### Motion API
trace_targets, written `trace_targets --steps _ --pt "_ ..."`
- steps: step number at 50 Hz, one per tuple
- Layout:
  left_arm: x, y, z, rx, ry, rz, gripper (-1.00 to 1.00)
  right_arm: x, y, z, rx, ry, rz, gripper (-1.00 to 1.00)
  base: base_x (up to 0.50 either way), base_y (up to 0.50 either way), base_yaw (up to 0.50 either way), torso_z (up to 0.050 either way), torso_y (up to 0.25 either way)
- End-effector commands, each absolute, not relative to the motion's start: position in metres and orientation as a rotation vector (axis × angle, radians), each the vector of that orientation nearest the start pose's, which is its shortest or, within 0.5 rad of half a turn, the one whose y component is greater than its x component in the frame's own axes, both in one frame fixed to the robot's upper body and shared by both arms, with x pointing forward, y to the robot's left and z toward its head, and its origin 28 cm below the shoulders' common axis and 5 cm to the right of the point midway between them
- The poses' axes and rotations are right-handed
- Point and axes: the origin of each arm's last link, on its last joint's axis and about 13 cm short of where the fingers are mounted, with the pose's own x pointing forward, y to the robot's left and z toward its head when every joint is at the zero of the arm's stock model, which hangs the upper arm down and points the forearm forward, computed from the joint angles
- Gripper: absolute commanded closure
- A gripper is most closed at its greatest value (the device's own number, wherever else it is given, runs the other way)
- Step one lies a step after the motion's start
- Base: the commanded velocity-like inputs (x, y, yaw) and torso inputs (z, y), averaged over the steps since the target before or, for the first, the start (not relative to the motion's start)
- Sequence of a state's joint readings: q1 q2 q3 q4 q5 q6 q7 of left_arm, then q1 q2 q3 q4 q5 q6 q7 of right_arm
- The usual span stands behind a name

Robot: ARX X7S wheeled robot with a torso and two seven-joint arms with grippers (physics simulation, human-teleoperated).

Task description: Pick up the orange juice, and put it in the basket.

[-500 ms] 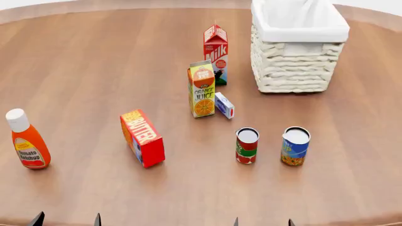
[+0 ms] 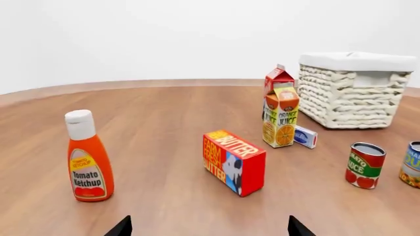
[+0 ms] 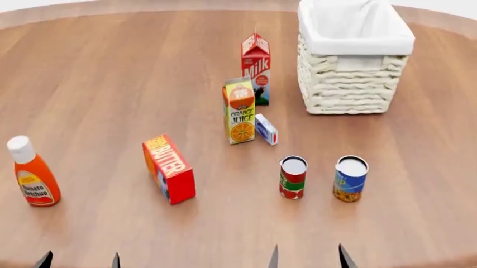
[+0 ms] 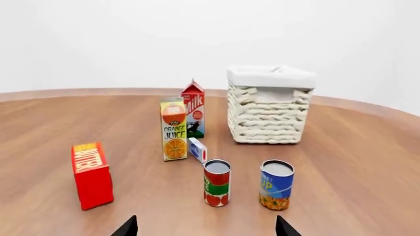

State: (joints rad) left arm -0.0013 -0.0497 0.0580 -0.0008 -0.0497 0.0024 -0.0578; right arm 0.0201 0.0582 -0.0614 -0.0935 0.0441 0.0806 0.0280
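Note:
The orange juice (image 3: 240, 110) is a tall yellow carton with an orange circle, upright mid-table; it also shows in the left wrist view (image 2: 281, 121) and the right wrist view (image 4: 174, 129). The basket (image 3: 354, 84), cream wicker with white lining, stands at the back right, and shows in both wrist views (image 2: 351, 93) (image 4: 270, 113). My left gripper (image 3: 78, 260) is open and empty at the near left edge, far from the carton. My right gripper (image 3: 306, 257) is open and empty at the near edge, in front of the two cans.
A red-and-white milk carton (image 3: 256, 66) stands just behind the juice. A small blue-white box (image 3: 266, 129) lies right of it. A red butter box (image 3: 169, 168), a ketchup bottle (image 3: 31, 175), a red-green can (image 3: 293, 177) and a blue-yellow can (image 3: 349, 178) stand nearer.
The right gripper's fingertips reach a little further into the head view. Everything on the table sits slightly lower in that view, so the view has shifted. Nothing was grasped.

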Motion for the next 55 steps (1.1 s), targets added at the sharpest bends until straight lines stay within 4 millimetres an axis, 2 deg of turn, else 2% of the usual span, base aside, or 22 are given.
trace_targets --steps 1,55 --pt "0.2105 0.2054 0.013 0.0 0.0 0.0 -1.0 0.2167 -0.097 0.0332 -0.01 -0.034 0.053 -1.0 0.14 0.0 0.0 0.0 0.0" --pt "0.2105 0.2054 0.013 0.0 0.0 0.0 -1.0 0.2148 -0.0956 0.0334 0.041 -0.03 0.064 -1.0 0.22 0.0 0.0 0.0 0.0"
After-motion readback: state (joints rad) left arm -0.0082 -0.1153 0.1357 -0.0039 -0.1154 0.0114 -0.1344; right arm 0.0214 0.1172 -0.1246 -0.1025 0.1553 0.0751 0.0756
